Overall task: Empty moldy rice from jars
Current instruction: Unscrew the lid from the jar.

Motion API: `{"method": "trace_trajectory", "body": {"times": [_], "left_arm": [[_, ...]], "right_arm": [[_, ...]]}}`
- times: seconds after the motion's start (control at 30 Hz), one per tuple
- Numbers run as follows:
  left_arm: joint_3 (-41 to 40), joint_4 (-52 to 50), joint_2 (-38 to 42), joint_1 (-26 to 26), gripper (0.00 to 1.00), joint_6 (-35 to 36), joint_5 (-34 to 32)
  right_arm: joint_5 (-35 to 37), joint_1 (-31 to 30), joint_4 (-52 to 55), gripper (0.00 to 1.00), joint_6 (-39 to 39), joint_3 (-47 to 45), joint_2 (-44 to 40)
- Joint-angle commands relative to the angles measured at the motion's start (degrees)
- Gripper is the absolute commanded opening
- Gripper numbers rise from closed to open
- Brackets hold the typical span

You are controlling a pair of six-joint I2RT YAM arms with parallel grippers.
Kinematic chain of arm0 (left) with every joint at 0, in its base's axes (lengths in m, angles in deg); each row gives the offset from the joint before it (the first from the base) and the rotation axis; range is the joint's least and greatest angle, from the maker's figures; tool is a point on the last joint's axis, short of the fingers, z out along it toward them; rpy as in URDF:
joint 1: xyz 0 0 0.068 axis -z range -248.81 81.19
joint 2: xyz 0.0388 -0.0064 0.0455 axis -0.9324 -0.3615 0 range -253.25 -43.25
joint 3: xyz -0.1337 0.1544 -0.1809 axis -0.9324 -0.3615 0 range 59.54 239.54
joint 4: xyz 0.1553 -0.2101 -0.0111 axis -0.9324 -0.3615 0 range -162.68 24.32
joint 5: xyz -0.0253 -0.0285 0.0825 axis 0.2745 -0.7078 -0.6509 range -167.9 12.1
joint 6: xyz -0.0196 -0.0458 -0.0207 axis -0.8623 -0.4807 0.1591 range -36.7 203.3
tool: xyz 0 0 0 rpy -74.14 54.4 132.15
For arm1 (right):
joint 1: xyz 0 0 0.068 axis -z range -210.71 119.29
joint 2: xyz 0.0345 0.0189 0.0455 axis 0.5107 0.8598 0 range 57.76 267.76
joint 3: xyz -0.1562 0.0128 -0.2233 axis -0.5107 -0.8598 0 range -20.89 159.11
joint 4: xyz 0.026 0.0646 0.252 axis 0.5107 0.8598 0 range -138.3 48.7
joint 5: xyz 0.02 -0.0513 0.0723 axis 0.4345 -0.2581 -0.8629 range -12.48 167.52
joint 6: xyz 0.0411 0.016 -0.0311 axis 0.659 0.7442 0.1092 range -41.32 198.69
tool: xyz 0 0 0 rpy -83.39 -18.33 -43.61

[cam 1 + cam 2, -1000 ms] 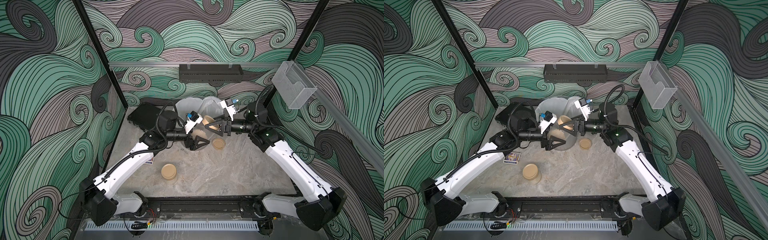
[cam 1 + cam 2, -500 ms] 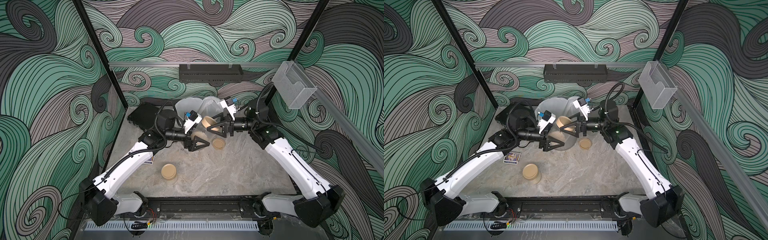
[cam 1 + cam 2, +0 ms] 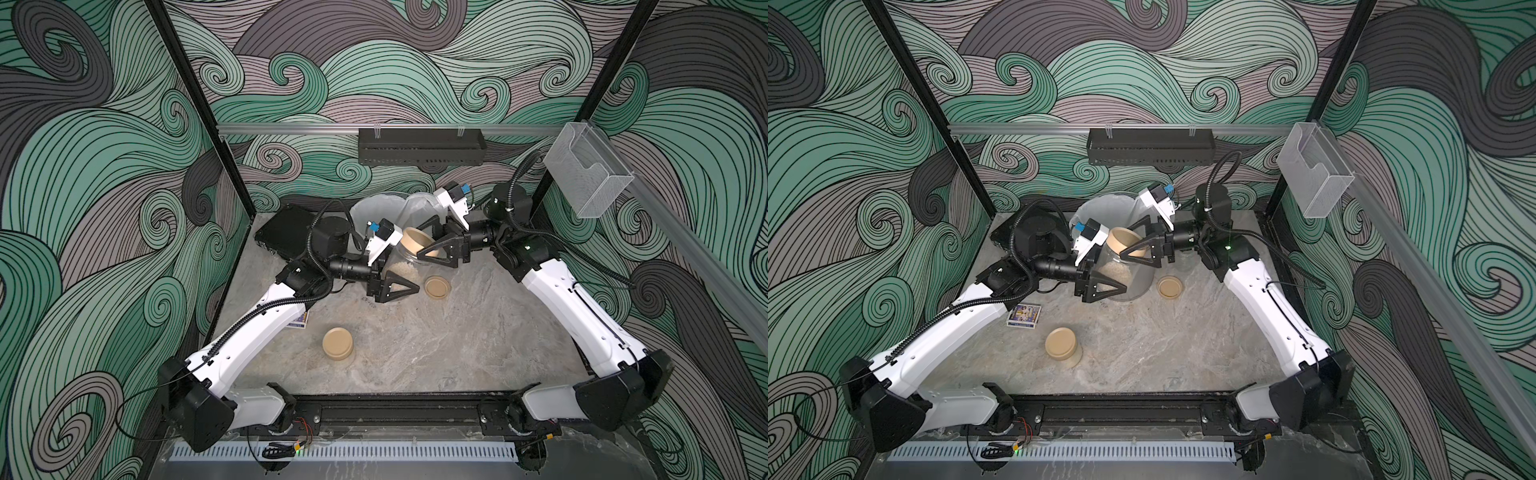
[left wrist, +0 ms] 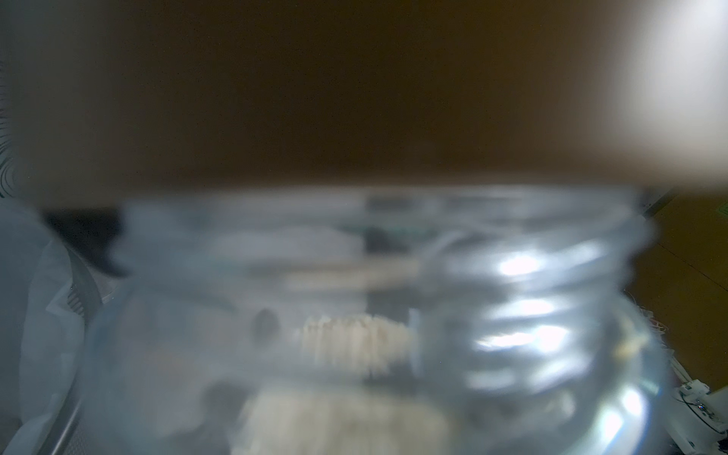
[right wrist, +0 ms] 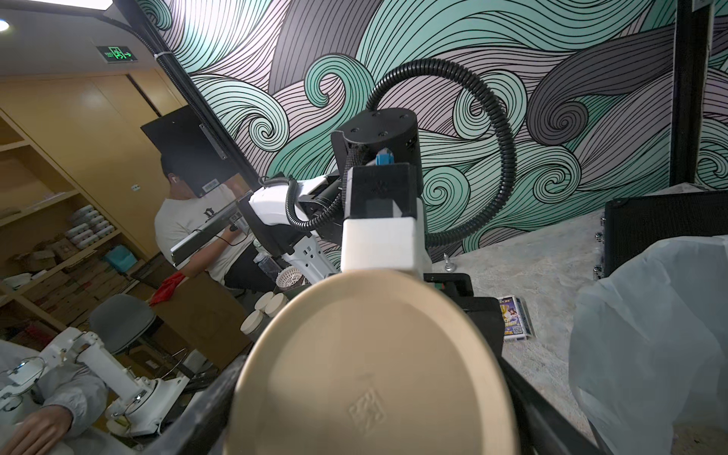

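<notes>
Centre of frame: right fingers (image 3: 454,255) clamped across tan screw lid (image 3: 415,241); left fingers (image 3: 1084,286) apparently closed mid-wall on rigid, slippery clear jar (image 3: 1133,266); moldy rice (image 3: 1117,270) loose.

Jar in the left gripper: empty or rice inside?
Rice inside: pale grains show through the clear wall of the jar in both top views.

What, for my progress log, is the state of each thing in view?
Clear jar of pale rice: capped, rice inside.
Round tan lid: on that jar, tilted.
Left gripper: shut on the clear jar.
Right gripper: shut on the round tan lid.
Second tan lid: loose on the marbled table.
Small tan-lidded jar: closed, upright.
White-lined wastebasket: open-topped.
</notes>
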Motion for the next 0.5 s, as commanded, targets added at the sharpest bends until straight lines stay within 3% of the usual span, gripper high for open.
{"method": "trace_trajectory", "body": {"times": [0.0,0.47], "left_arm": [[2.88,2.82,1.12,1.08,0.09,0.13,3.39],[2.61,2.72,1.95,1.11,0.09,0.43,1.54]], "right_arm": [[-1.25,-0.52,-4.27,0.78,-0.06,2.77,0.5],[0.7,1.3,-4.26,0.77,0.12,3.98,0.61]]}}
